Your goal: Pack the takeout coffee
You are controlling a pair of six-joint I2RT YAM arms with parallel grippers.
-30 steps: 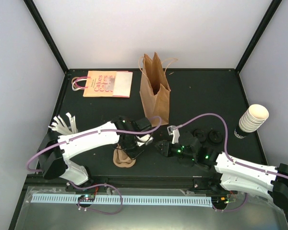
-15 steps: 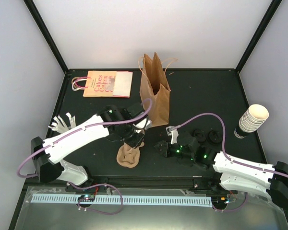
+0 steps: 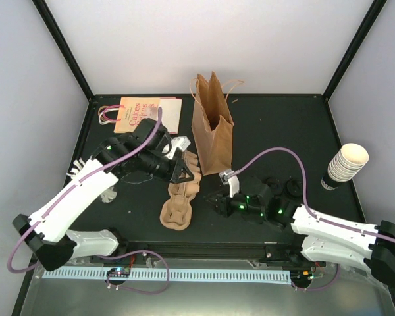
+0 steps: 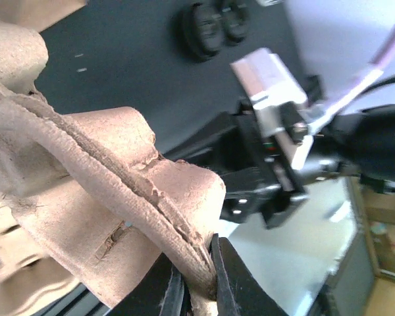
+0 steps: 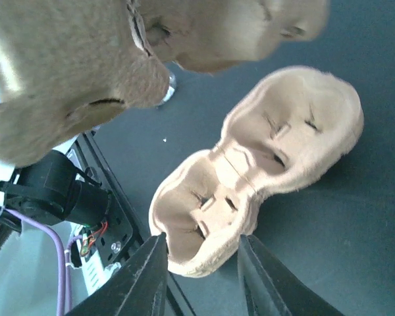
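pulp tray (image 4: 118, 197) hangs pinched in left claw (image 4: 197, 280).

An upright paper bag (image 3: 212, 131) stands at the middle back of the table (image 3: 276, 131), and a flat bag (image 3: 147, 115) lies to its left by the back edge. Before the upright bag's left side, the left gripper (image 3: 180, 172) grips a raised pulp tray (image 3: 189, 172) by its rim, just behind and above a second pulp tray (image 3: 174, 212) lying on the table. Loose lids (image 3: 284, 187) lie right of centre, and a cup stack (image 3: 345, 164) sits at the right edge
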